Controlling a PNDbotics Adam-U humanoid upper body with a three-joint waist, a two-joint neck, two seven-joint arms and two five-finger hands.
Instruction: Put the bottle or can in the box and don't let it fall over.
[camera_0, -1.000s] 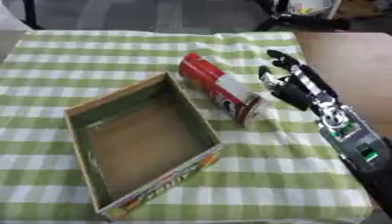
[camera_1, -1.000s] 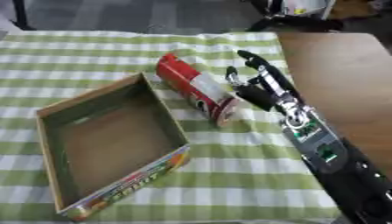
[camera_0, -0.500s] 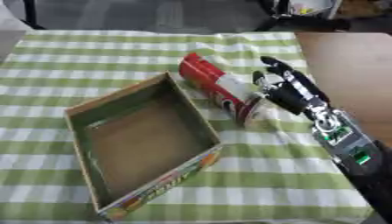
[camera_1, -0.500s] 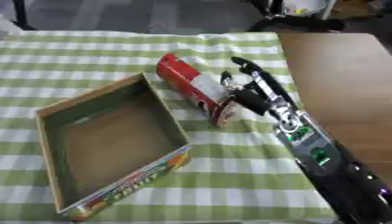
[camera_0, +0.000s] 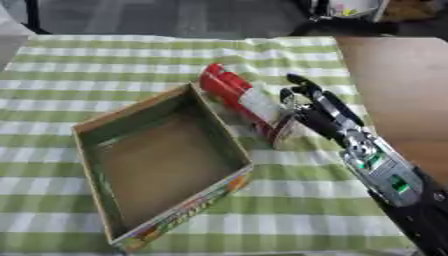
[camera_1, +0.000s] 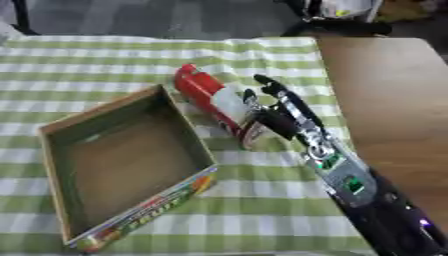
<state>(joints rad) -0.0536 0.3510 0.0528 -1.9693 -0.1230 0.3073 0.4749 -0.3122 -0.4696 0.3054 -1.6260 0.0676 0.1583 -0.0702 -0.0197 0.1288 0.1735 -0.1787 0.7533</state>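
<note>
The can (camera_0: 242, 102), the only one in view, is a long red and white cylinder lying on its side on the green and white checked cloth (camera_0: 105, 65) that covers the surface. It lies just beside the right wall of the box (camera_0: 223, 145), outside it, with its red end pointing to the far side of the box and its pale, silvery end pointing toward the near right. There is one box, an open cardboard tray with a brown floor and a printed, many-coloured outer wall along its near right side; it sits askew on the cloth, and nothing lies inside it. One robot hand shows, the right hand (camera_1: 278, 116), coming in on a black arm with a silver section from the corner to the near right of the box. It is at the pale end of the can, on the side away from the box, with its dark fingers (camera_1: 273, 92) spread beside the can's right flank, and no touch can be seen. The fingers are held open near that end, not clamped round the can. To the right of the box, beyond the cloth's edge, bare brown wood of the surface (camera_0: 398, 75) shows.
</note>
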